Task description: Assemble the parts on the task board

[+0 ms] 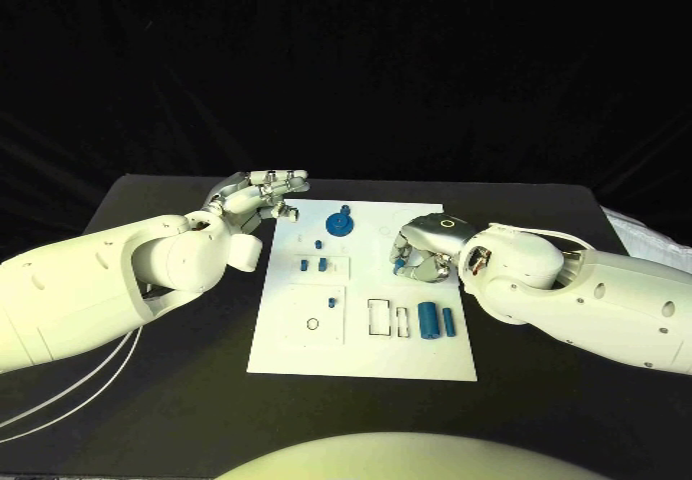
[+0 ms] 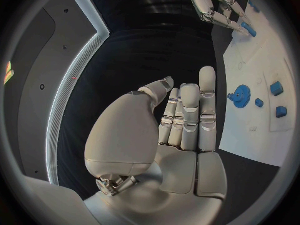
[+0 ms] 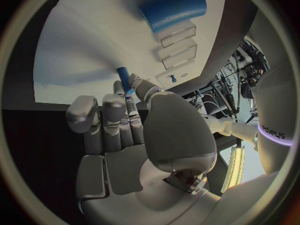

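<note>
The white task board [image 1: 361, 345] lies in the middle of the black table. On it are a blue gear [image 1: 340, 222], two blue cylinders [image 1: 438, 320] and several small blue pieces [image 1: 315, 265]. My right hand [image 1: 426, 250] is over the board's right edge, fingers curled, and pinches a small blue peg [image 3: 123, 77] between thumb and fingertip, just above the board [image 3: 87, 45]. My left hand [image 1: 267, 195] hovers at the board's far left corner with straight fingers and holds nothing. The left wrist view shows this hand [image 2: 181, 125], the gear [image 2: 239, 93] and the right hand [image 2: 215, 7].
Two empty rectangular slots [image 1: 389, 317] sit beside the cylinders, and a thin black ring [image 1: 315, 323] lies on the board's left part. In the right wrist view a large blue cylinder [image 3: 172, 7] lies by stepped slots [image 3: 178, 37]. Bare black table [image 1: 548, 400] surrounds the board.
</note>
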